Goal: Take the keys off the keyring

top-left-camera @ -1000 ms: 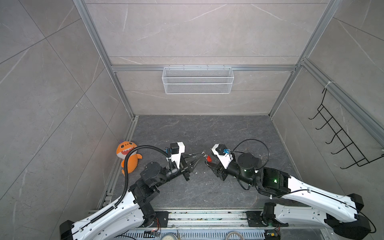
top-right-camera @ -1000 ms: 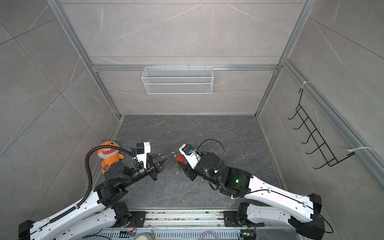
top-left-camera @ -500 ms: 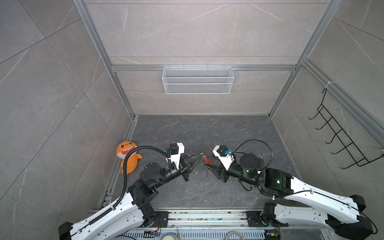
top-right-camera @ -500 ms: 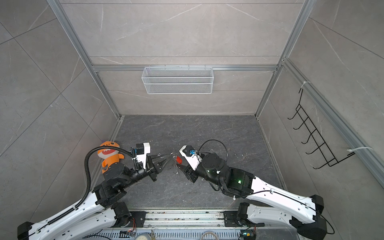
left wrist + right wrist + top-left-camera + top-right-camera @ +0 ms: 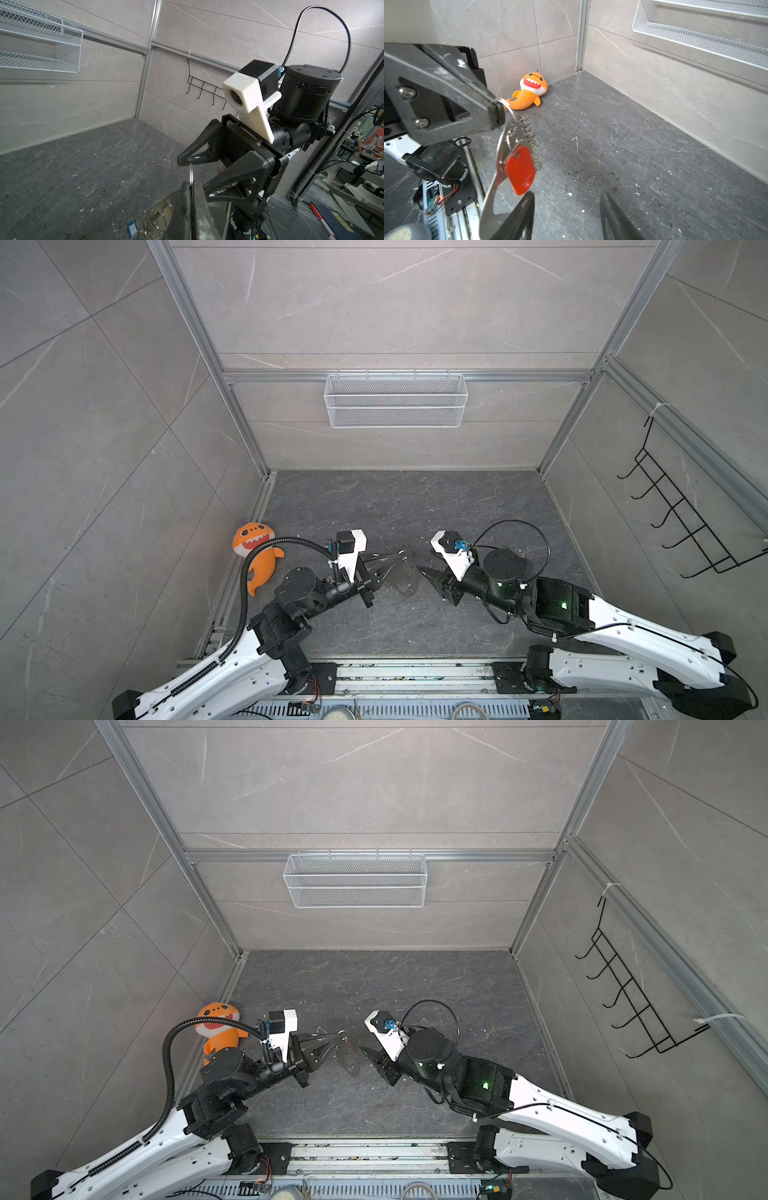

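Note:
My left gripper (image 5: 400, 561) is shut on the keyring's thin silver ring (image 5: 190, 172) and holds it above the floor. In the right wrist view the keyring's flat grey fob (image 5: 492, 197) and beaded chain (image 5: 529, 133) hang below the left gripper (image 5: 499, 113), with the red-tagged key (image 5: 520, 169) in front of the fob. The blue-tagged key (image 5: 132, 229) hangs lower, beside the left gripper (image 5: 190, 207). My right gripper (image 5: 566, 216) is open and empty, one finger (image 5: 525, 212) just under the red tag. It faces the left gripper in both top views (image 5: 419, 566).
An orange plush toy (image 5: 255, 549) lies against the left wall. A white wire basket (image 5: 395, 400) hangs on the back wall and a black hook rack (image 5: 685, 522) on the right wall. Dark stone floor (image 5: 415, 506) stretches behind both grippers.
The right gripper has drawn slightly back to the right, away from the keyring. The left gripper has kept its hold on the ring and barely moved.

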Robot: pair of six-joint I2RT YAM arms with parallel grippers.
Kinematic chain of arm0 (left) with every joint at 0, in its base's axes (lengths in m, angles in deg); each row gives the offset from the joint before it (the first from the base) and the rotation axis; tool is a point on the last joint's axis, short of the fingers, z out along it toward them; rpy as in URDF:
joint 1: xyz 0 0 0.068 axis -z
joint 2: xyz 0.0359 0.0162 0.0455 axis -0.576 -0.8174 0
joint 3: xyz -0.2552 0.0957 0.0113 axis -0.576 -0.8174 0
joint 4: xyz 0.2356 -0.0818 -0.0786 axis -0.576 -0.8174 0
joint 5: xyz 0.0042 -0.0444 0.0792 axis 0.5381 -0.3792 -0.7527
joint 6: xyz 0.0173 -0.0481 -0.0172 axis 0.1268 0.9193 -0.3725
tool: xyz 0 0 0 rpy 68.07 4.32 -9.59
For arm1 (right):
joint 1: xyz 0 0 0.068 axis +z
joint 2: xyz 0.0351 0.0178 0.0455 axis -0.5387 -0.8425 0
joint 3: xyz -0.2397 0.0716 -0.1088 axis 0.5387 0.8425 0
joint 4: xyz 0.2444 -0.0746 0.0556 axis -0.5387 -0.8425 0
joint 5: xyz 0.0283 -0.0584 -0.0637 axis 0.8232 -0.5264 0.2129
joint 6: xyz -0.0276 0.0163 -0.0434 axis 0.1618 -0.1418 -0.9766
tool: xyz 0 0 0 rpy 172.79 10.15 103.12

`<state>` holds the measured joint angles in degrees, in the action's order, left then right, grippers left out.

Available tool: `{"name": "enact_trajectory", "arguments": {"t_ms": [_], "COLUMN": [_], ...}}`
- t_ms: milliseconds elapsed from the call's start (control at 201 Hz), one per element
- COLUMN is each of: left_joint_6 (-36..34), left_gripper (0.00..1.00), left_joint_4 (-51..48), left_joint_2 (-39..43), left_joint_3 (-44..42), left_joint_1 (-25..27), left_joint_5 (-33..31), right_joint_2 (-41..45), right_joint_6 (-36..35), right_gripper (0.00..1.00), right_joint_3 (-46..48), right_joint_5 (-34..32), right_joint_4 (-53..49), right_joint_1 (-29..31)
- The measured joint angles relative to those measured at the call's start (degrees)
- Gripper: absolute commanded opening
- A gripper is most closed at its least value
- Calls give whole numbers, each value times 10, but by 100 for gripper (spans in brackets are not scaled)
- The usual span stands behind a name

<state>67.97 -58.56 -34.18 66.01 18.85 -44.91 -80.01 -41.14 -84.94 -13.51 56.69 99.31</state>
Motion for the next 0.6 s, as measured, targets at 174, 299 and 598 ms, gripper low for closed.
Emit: {"name": "enact_trajectory", "arguments": {"t_ms": [174,299,598], "left_joint_6": [0,0,0], "left_gripper": [0,0,0], "left_joint_4": [0,1,0], "left_joint_2": [2,2,2], "left_joint_3": [0,0,0], "left_joint_1": [0,0,0], "left_joint_5": [0,0,0], "right_joint_2": [-29,-49,-68], "right_joint_6": [-1,-6,-34], "right_gripper": [55,56,54], "right_joint_3": [1,1,3], "right_joint_5": [-20,-36,-111], "right_joint_4": [2,7,50], "right_joint_1": [21,40,76]}}
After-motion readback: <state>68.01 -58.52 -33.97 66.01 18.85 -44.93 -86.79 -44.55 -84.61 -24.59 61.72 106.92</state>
